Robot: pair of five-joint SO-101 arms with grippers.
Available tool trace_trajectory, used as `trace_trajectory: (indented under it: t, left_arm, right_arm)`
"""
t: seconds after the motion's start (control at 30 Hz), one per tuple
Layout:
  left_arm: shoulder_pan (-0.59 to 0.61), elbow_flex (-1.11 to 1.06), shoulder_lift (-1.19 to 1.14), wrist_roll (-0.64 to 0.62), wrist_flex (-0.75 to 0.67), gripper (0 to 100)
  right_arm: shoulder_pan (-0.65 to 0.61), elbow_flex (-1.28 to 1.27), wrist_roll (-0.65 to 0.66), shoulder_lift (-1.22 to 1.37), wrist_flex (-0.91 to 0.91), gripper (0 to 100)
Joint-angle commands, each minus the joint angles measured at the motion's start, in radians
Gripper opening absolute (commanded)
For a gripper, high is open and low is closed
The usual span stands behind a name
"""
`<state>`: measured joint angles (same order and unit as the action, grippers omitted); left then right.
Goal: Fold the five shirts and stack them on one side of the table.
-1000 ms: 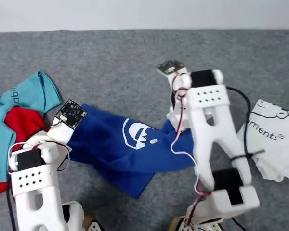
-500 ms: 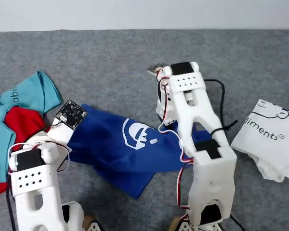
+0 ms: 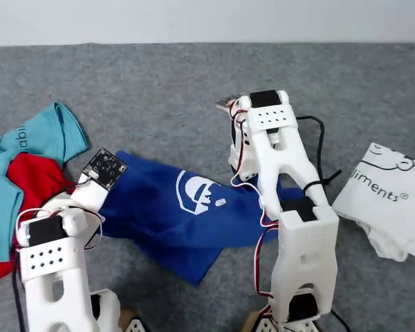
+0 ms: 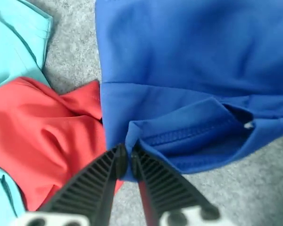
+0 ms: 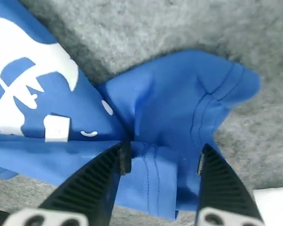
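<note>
Here, a blue shirt (image 3: 187, 207) lies crumpled across the centre of the grey worktop (image 3: 159, 90), its white emblem facing up. The left end effector (image 4: 126, 162) is clamped tight on a fold of the blue hem, just beside a red shirt (image 3: 31, 176) that touches the blue one at the left of the frame. The right end effector (image 5: 162, 160) stands spread wide, its fingers (image 5: 108, 174) either side of a bunched blue sleeve near centre. A teal shirt (image 3: 41, 135) overlaps the red one at far left; a white shirt (image 3: 387, 200) lies at the right edge, apart from the rest
</note>
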<state>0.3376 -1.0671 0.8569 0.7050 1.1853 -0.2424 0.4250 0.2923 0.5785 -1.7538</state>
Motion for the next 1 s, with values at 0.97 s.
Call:
trace_trajectory:
  t: [0.97]
  left_arm:
    - [0.002,0.002,0.017,0.011,-0.021,1]
  right_arm:
    - [0.018,-0.112,0.155,-0.088,-0.045,1.2]
